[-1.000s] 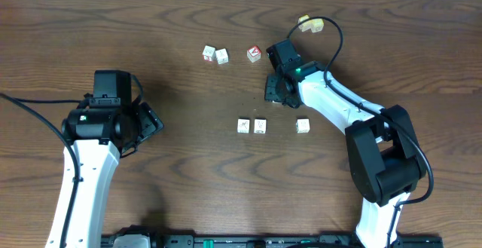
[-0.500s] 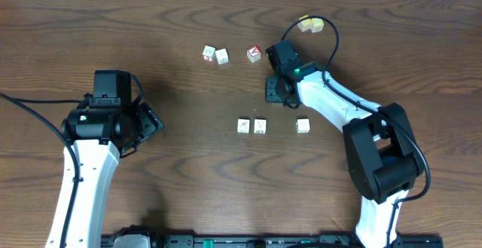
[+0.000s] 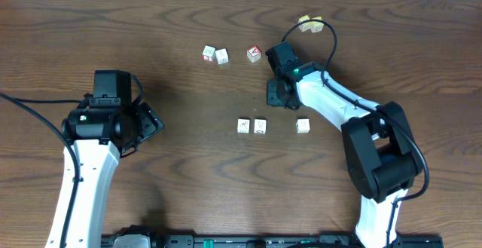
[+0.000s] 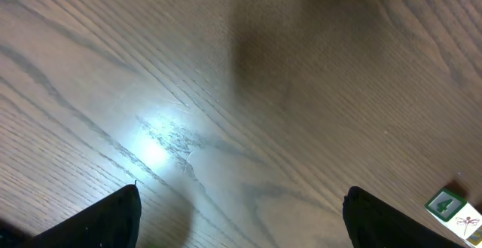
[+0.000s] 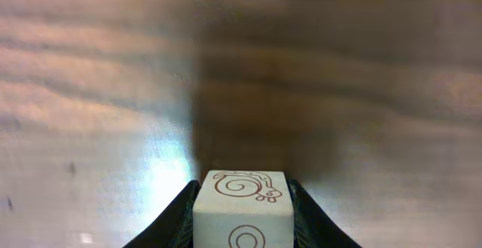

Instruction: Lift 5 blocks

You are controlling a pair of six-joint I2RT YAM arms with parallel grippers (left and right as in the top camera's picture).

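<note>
Your right pincer (image 5: 242, 194) has both fingers pressed against the sides of a whitish block (image 5: 242, 214) with a snail drawing on it, so it's gripping that one. Can't tell if it's off the table (image 3: 407, 59) though. From overhead, the right arm reaches in to mid-table with the wrist bent down, hiding the block. The red-faced cube (image 3: 254, 53) sits near the wrist, not touching. Two other blocks (image 3: 208, 53) (image 3: 222, 56) are further left, three more (image 3: 243, 126) (image 3: 260, 126) (image 3: 303, 125) nearer the arm's base, and the yellow cubes (image 3: 309, 23) at the far edge. Your left pincer (image 4: 242, 199) gapes wide, well off to the left.
</note>
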